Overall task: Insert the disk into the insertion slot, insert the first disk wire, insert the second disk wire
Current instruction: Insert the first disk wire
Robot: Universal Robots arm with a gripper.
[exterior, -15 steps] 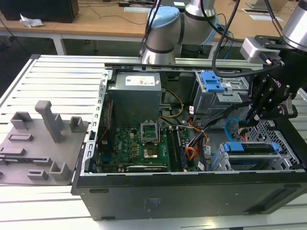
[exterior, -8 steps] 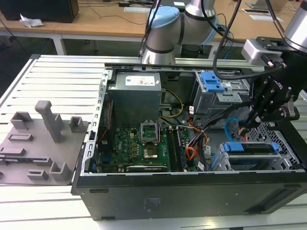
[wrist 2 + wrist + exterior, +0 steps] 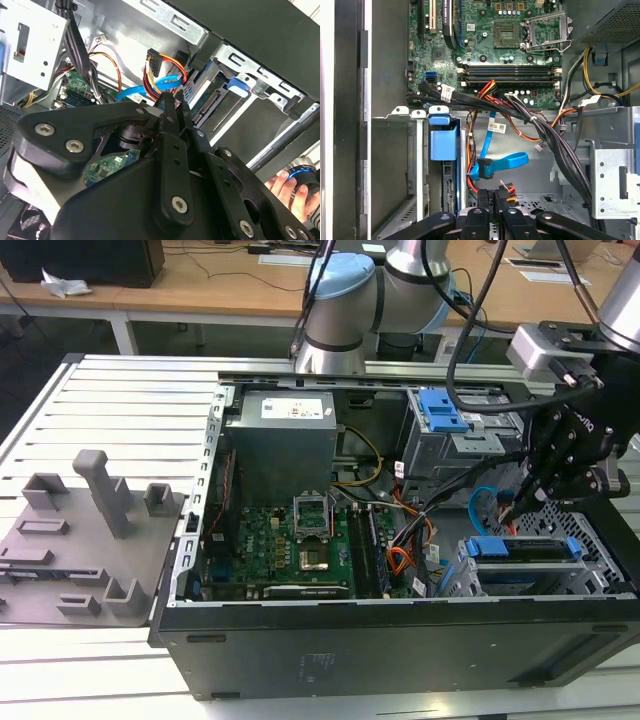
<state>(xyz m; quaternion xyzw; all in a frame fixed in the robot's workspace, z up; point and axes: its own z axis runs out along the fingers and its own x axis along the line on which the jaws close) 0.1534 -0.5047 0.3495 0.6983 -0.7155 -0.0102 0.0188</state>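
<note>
Jaws barely apart, tight on first disk wire (image 3: pixel 150 75)

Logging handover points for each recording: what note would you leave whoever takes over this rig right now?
Disk, silver drive in a bright blue plastic carrier: sitting in the insertion slot, the perforated grey sheet-metal cage.
Gripper: shut on the first disk wire, an orange, red and black bundle, close to the disk's end.
Second disk wire, flat light-blue cable: looped loose in the case, apparently unplugged from the disk.
Done: disk in. Left: both wires.
</note>
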